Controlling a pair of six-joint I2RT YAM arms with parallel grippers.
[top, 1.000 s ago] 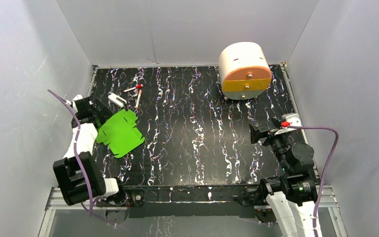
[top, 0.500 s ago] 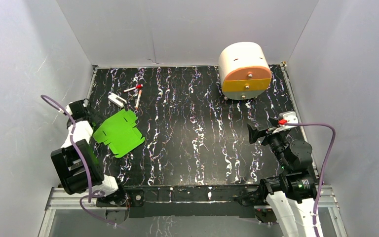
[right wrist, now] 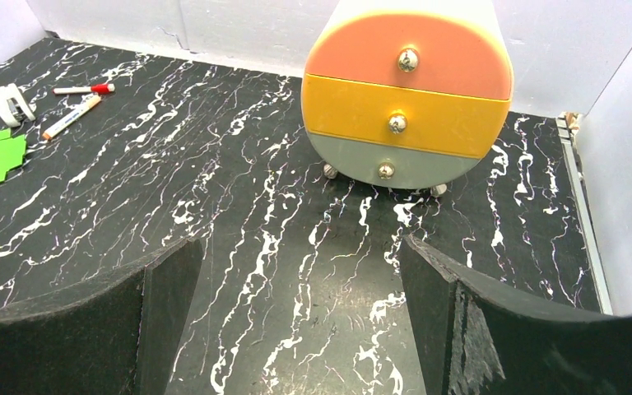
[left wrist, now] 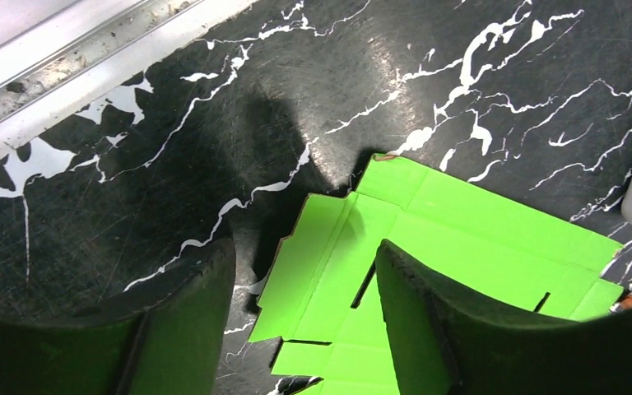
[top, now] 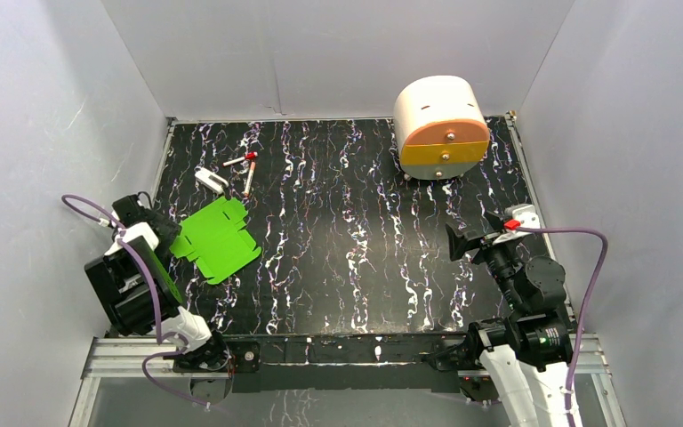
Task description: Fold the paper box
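The paper box (top: 216,240), a bright green thin card sheet die-cut with flaps and slots, lies flat and unfolded on the black, white-veined marble-patterned table (top: 347,222). It sits close to the table's left edge, about midway between the near and far edges. The left gripper (top: 156,231) hangs at the sheet's left border. In the wrist view its black fingers (left wrist: 189,321) are spread apart, one over bare table and the other over the green card (left wrist: 477,239), with the sheet's notched edge showing in the gap. Nothing is pinched, and I cannot tell whether either finger touches the card. The right gripper (top: 476,233) is near the table's right edge, well apart from the sheet. Its jaws are spread wide and hold nothing, and it faces a cream rounded drawer unit (right wrist: 407,90) with orange, yellow and grey fronts at the far right corner. A red-capped marker, an orange-capped marker and a small white plastic clip (top: 211,181) lie toward the far left corner, just beyond the sheet.
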